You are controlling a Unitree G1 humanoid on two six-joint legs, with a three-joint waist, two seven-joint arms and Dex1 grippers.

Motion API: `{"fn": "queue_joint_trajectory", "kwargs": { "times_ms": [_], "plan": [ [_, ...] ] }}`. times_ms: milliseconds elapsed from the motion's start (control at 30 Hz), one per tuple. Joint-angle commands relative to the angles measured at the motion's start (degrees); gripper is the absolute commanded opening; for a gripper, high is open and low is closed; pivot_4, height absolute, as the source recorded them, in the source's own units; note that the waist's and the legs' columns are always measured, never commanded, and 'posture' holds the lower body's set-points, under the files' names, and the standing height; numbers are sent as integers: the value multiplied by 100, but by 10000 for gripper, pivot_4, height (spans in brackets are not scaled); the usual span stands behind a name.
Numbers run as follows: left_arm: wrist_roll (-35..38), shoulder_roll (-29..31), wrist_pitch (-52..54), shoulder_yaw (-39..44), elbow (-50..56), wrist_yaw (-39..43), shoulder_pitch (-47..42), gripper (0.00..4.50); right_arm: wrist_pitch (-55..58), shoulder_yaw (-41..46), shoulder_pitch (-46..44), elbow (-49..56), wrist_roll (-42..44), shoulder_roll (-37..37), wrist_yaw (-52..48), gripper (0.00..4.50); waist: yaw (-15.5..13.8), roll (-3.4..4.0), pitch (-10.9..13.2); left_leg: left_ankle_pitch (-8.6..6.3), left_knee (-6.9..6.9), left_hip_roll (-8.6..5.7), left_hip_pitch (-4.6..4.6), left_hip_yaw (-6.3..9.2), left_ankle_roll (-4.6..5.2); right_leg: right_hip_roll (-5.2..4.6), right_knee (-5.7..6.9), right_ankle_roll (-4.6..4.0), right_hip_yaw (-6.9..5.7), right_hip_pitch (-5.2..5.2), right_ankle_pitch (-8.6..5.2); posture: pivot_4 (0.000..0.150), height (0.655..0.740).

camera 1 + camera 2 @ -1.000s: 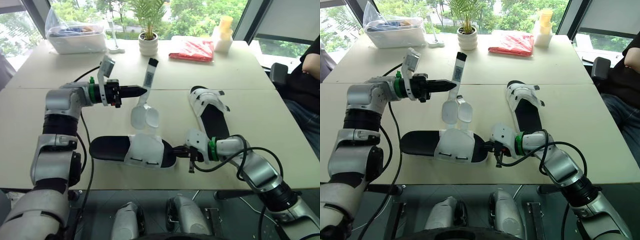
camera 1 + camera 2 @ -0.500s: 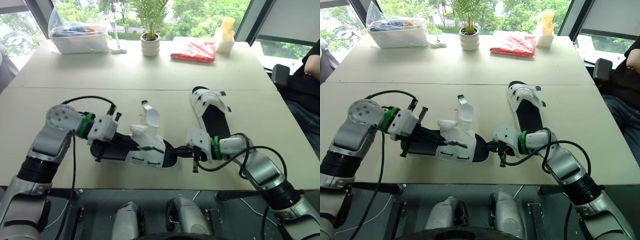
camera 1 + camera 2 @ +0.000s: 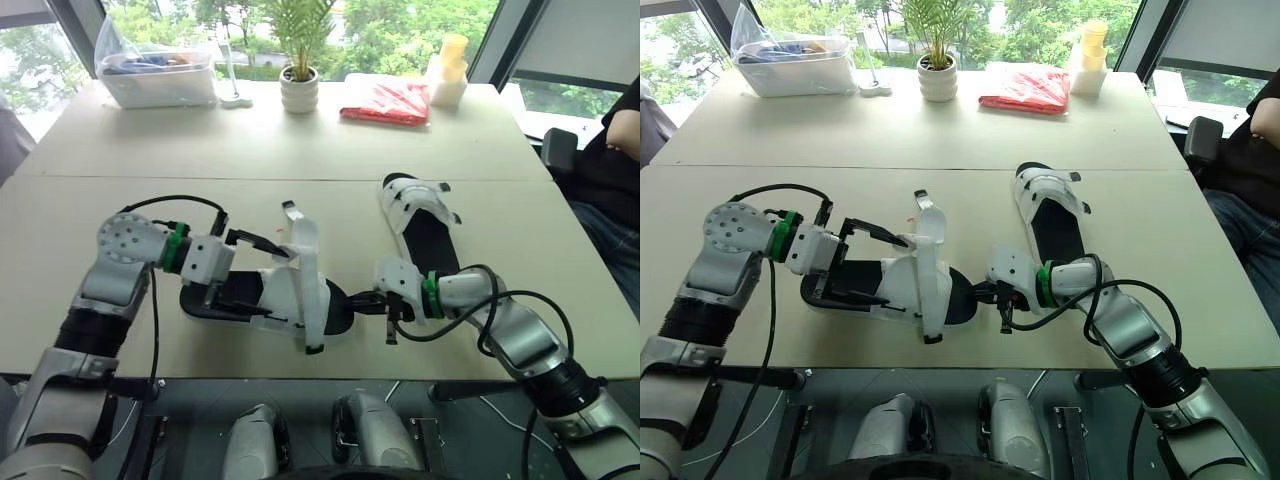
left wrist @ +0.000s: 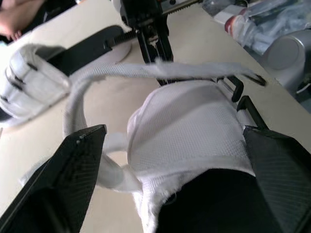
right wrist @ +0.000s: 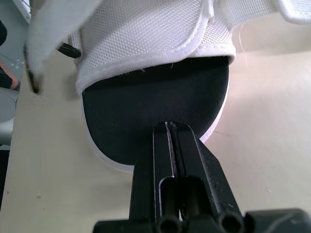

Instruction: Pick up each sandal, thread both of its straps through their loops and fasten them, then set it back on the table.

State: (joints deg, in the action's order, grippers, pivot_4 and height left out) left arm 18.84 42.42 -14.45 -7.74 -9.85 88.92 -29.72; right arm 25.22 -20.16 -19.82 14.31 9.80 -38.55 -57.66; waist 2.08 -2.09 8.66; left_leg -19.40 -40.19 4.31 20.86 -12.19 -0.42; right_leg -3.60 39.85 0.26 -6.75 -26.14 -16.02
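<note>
The black-soled sandal with a white mesh upper [image 3: 322,300] lies along the front edge of the pale table [image 3: 500,190], heel to the left, toe to the right; the left gripper [image 3: 277,284] is spread wide astride its rear half, holding nothing; the right gripper [image 3: 355,304] is closed, tips against the toe; the loose white webbing strap [image 3: 308,290] drapes across the upper toward the front edge, nearer the left arm, which looks best placed to take it.

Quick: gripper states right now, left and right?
Left gripper: open, straddling the near sandal, gripping nothing.
Right gripper: closed, tip against that sandal's toe.
</note>
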Motion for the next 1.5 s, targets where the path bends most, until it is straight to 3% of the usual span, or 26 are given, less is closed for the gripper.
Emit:
{"fn": "queue_joint_trajectory", "kwargs": {
  "times_ms": [33,300,533,733,933,1067,1367,1500],
  "plan": [
    [419,364,1315,316,463,-274,33,43834,-8,-103,-96,-231,-239,-43,-26,0,6,-1,0,0,0,0,0,0,0,0,0,0,0,0,0,1500,7241],
    [1848,1441,4990,775,1201,-400,248,43834,-135,-179,-189,-311,-254,80,-88,0,43,0,0,0,2,7,-7,-2,-1,5,1,0,3,0,-1,1500,7241],
    [3153,1433,7253,1371,1850,-1299,387,43834,-159,-175,-163,-300,-280,132,-112,0,42,-1,0,0,2,7,-10,-2,-1,4,1,0,5,4,-1,1500,7241],
    [3312,1235,7771,1318,2759,-2194,865,43834,-152,-123,-94,-258,-269,93,-138,0,37,0,1,0,7,6,-28,-2,-2,4,0,-1,10,18,-2,1500,7241],
    [4196,1006,9163,1483,2725,-2868,872,43834,-58,-102,-18,-126,-263,16,-154,0,27,-1,1,0,11,6,-42,0,-2,4,-6,-2,10,35,-2,1500,7241],
    [3990,1116,8893,1217,2891,-2747,897,43834,-23,-87,19,-95,-279,31,-89,0,21,0,1,0,13,6,-41,0,-2,4,-9,-2,9,35,-3,1500,7241],
    [3999,265,9212,607,2601,-3301,59,43834,58,-73,106,-14,-305,68,18,0,17,0,1,0,16,3,-47,6,-2,6,-19,-2,7,49,-2,1500,7241],
    [3486,-190,9178,13,2421,-3817,-188,43834,121,-76,77,8,-313,94,56,0,3,-1,1,0,16,3,-51,8,-2,6,-23,-1,6,56,-2,1500,7241]
  ]
}}
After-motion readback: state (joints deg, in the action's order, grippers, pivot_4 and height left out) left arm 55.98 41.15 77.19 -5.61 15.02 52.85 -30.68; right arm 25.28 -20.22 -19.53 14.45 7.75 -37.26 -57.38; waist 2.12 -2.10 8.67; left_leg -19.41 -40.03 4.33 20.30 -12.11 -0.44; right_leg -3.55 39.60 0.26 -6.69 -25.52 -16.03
